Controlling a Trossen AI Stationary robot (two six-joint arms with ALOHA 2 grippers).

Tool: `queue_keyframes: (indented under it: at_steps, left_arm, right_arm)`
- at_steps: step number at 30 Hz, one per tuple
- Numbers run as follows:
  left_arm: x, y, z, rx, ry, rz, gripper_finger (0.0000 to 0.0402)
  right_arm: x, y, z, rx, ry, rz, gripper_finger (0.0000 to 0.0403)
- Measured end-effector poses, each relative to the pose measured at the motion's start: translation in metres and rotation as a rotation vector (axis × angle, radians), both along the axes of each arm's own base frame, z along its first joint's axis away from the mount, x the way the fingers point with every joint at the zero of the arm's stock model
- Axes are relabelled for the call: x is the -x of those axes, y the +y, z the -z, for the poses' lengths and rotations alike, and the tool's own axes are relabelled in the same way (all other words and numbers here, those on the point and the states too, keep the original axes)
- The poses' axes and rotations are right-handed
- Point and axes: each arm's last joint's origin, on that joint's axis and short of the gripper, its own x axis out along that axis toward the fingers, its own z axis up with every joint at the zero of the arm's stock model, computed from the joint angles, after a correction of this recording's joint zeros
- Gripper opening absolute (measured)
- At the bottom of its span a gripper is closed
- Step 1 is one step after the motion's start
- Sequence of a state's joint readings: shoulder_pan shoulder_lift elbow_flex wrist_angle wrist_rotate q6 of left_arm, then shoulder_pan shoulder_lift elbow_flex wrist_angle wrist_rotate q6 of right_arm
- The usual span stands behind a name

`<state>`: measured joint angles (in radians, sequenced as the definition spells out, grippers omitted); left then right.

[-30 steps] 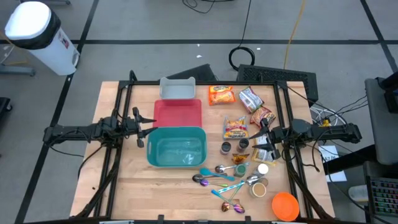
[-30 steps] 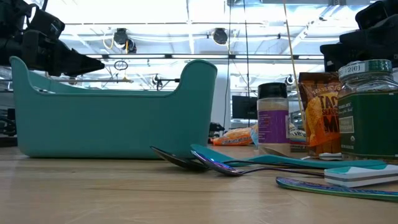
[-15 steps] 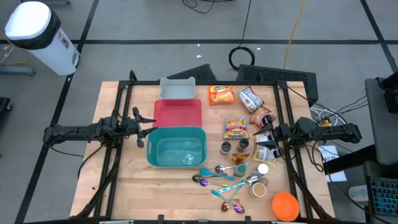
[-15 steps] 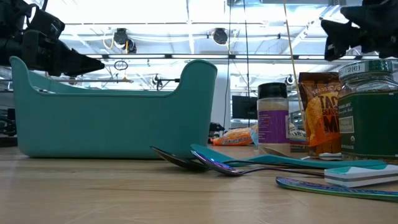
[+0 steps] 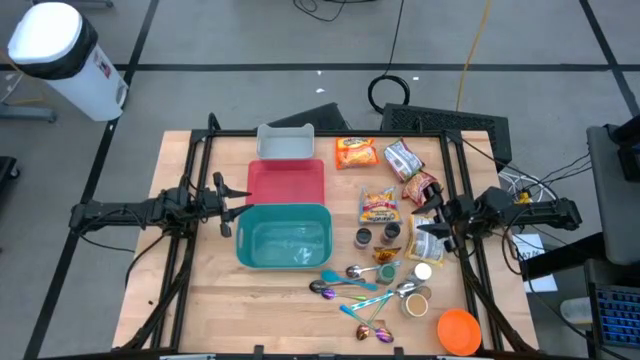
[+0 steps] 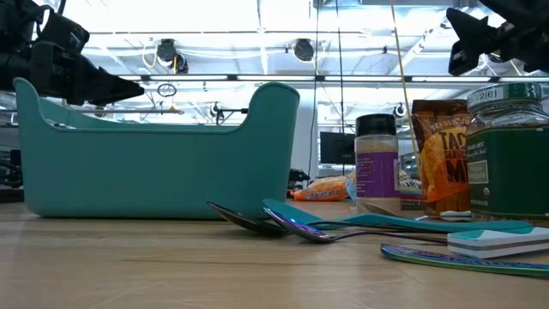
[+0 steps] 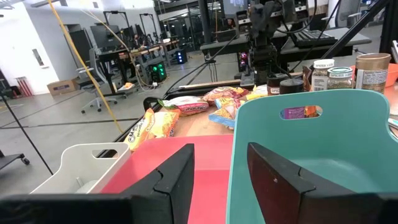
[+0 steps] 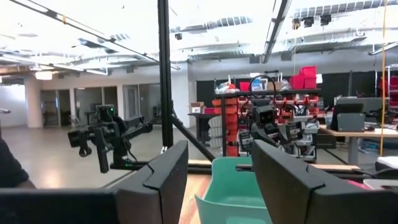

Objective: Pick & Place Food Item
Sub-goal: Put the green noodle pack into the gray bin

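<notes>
Left gripper [image 5: 228, 204]: I see it hovering at the 9 o'clock edge of the teal bin [image 5: 284, 241], fingers [image 7: 177, 180] spread with a gap between them, holding nothing.
Right gripper [image 5: 428, 216]: I have it raised over the 3 o'clock side of the table [image 5: 205, 300], fingers [image 8: 163, 177] parted and empty, pointing toward the teal bin.
Food packets: orange snack bag [image 5: 354, 152] at 12 o'clock, silver packet [image 5: 403, 159] beside it toward 1 o'clock, yellow packet [image 5: 378, 206] near centre, just beside my right gripper.
Bins: red tray [image 5: 286, 181] touches the teal bin's far side; white bin [image 5: 285, 141] sits beyond it.
Jars: a cluster with the green-labelled jar [image 6: 508, 150] and spice bottle [image 6: 376, 161] at 4 o'clock.
Utensils: spoons [image 5: 345, 285] at 5 o'clock; orange bowl [image 5: 459, 330] near the corner.
</notes>
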<state>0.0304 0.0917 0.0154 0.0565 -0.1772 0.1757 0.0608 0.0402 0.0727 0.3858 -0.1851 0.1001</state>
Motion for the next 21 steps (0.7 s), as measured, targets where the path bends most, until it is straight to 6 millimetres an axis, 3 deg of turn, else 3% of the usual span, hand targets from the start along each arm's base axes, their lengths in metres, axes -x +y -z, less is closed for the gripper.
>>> queue_keyframes:
  at_steps: [6, 9, 12, 17, 21]
  left_arm:
    - [0.0, 0.0, 0.0, 0.0, 0.0, 0.0, 0.0157]
    - [0.0, 0.0, 0.0, 0.0, 0.0, 0.0, 0.0157]
    - [0.0, 0.0, 0.0, 0.0, 0.0, -0.001, 0.0157]
    - [0.0, 0.0, 0.0, 0.0, 0.0, 0.0, 0.0157]
    - [0.0, 0.0, 0.0, 0.0, -0.001, 0.0, 0.0157]
  right_arm:
    - [0.0, -0.005, -0.002, -0.108, -0.008, 0.154, 0.0172]
    - [-0.004, -0.008, 0.002, -0.131, 0.041, 0.239, 0.0192]
    - [-0.011, -0.01, 0.005, -0.155, 0.186, 0.355, 0.0229]
    - [-0.022, -0.019, -0.013, -0.137, 0.418, 0.652, 0.0287]
    - [-0.036, -0.031, -0.027, -0.134, 0.59, 0.855, 0.0306]
